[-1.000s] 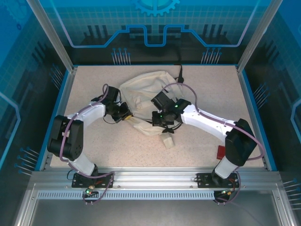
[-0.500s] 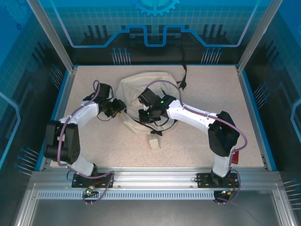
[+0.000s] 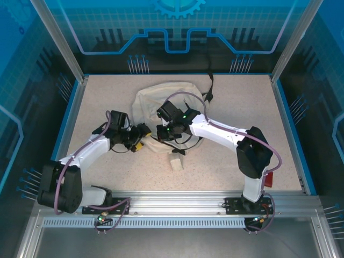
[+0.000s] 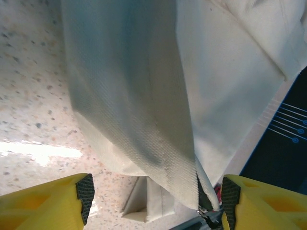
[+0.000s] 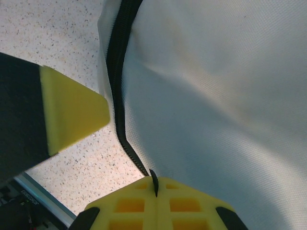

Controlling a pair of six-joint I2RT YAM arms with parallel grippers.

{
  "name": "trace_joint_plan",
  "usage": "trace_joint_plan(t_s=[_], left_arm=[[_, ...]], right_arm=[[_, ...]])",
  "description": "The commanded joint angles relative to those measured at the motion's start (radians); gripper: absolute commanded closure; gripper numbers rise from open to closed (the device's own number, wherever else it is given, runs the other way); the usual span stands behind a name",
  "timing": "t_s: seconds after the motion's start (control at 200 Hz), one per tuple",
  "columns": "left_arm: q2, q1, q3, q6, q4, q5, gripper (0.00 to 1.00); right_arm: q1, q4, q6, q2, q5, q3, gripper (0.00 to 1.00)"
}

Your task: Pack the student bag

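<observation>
The student bag [image 3: 161, 99] lies toward twelve o'clock. My left gripper [image 4: 157, 194] gapes wide round loose cloth, holding nothing. My right gripper [image 5: 156, 187] pinches only the thin zip trim [image 5: 116, 57]; I fear it slips and the bag flops shut.

Bright, even light falls from above on the speckled counter [image 3: 242, 107] in the top view, leaving only short, soft shadows under the arms. The blue walls around it glow dimly, and the picture is sharp throughout. On the left wrist camera a white patch of glare burns out part of the counter, while the near fold of the student bag [image 4: 144, 96] sits in grey-blue shade — weave crisp low down, softer above. The yellow fingers [image 4: 43, 203] of the left hand [image 4: 153, 194] blur in the bottom corners. The right wrist view is unevenly lit.
</observation>
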Motion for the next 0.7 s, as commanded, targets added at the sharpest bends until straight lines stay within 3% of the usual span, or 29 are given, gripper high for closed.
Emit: trace_joint_plan(t_s=[0.0, 0.095, 0.26, 0.48, 0.695], left_arm=[[0.036, -0.021, 0.013, -0.059, 0.074, 0.051, 0.27], [0.071, -0.035, 0.024, -0.071, 0.1, 0.046, 0.31], [0.119, -0.038, 0.026, -0.092, 0.141, 0.027, 0.53], [0.135, -0.038, 0.039, -0.052, 0.09, -0.066, 0.79], [0.143, -0.038, 0.045, -0.015, 0.047, -0.116, 0.89]], right_arm=[[0.02, 0.001, 0.022, 0.002, -0.04, -0.005, 1.0], [0.025, -0.008, 0.031, -0.004, -0.045, -0.014, 1.0], [0.039, -0.04, 0.039, -0.03, -0.005, -0.019, 1.0], [0.073, -0.188, 0.035, -0.082, 0.236, 0.024, 1.0], [0.088, -0.312, 0.036, -0.089, 0.432, 0.088, 1.0]])
